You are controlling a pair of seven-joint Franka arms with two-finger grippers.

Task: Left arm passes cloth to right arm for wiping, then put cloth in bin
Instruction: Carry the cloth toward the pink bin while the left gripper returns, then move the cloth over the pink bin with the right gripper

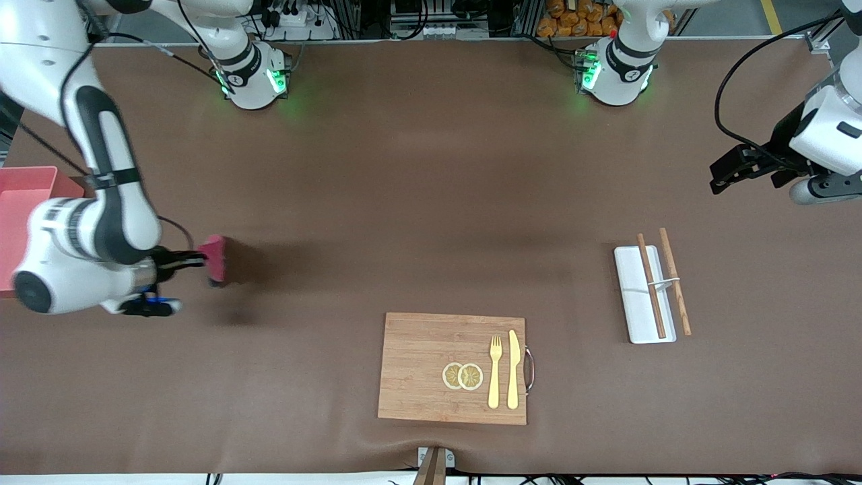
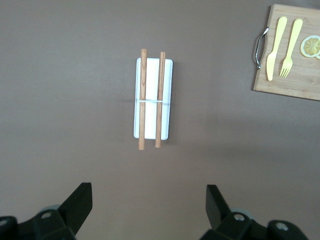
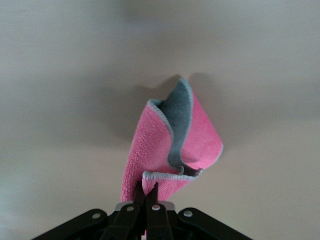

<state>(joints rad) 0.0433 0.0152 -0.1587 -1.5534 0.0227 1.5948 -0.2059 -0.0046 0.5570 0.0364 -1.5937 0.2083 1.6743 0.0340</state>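
Observation:
The cloth [image 1: 217, 258], pink-red with a grey edge and underside, hangs pinched by one folded edge in my right gripper [image 1: 201, 258]. That gripper is shut on it over the brown table, a short way from the pink bin [image 1: 27, 195] at the right arm's end. In the right wrist view the cloth [image 3: 175, 145] droops from the closed gripper [image 3: 146, 192], its grey underside curling out. My left gripper [image 1: 722, 178] waits in the air at the left arm's end, open and holding nothing. It [image 2: 148, 199] looks down on the white tray and a corner of the cutting board.
A wooden cutting board [image 1: 417, 364] with a fork, a knife and lemon slices lies near the front camera. A white tray [image 1: 633, 303] with two wooden chopsticks across a small rest lies toward the left arm's end, also seen as the white tray [image 2: 168, 95] in the left wrist view.

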